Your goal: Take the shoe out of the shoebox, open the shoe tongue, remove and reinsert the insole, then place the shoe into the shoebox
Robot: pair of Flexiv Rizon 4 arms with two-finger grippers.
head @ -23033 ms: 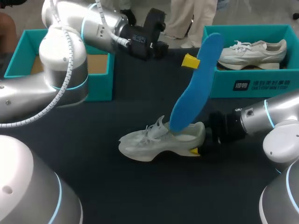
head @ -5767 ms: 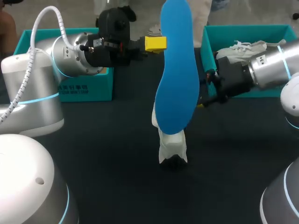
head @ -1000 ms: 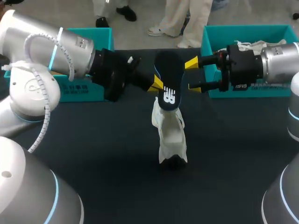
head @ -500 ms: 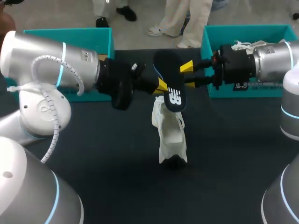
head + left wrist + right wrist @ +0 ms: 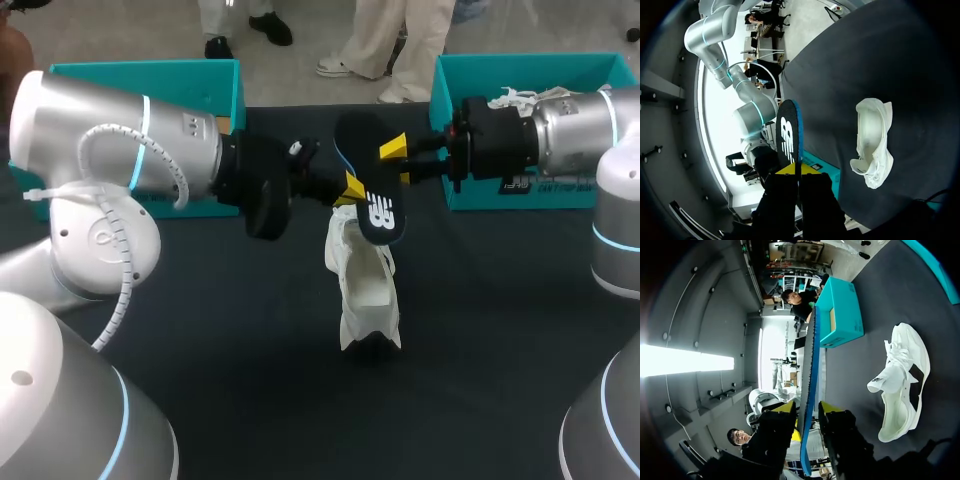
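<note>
The insole point(image 5: 372, 190) hangs over the middle of the table, dark logo side toward the head camera, blue edge point(image 5: 811, 365) showing in the right wrist view. My left gripper point(image 5: 348, 187) is shut on its left edge, and the insole point(image 5: 789, 135) stands up from the gripper point(image 5: 796, 172). My right gripper point(image 5: 398, 163) comes in from the right. It is open, with its fingers standing narrowly on either side of the insole's edge point(image 5: 808, 412). The white shoe point(image 5: 365, 290) lies on the dark table below the insole, its opening upward point(image 5: 872, 142) point(image 5: 902, 380).
A teal shoebox point(image 5: 545, 185) at the back right holds another white shoe point(image 5: 520, 97). A second teal box point(image 5: 150, 75) stands at the back left behind my left arm, also seen in the right wrist view point(image 5: 840, 310).
My right gripper has come left onto the insole and its fingers have narrowed around it. My left gripper has carried the insole slightly right and down.
</note>
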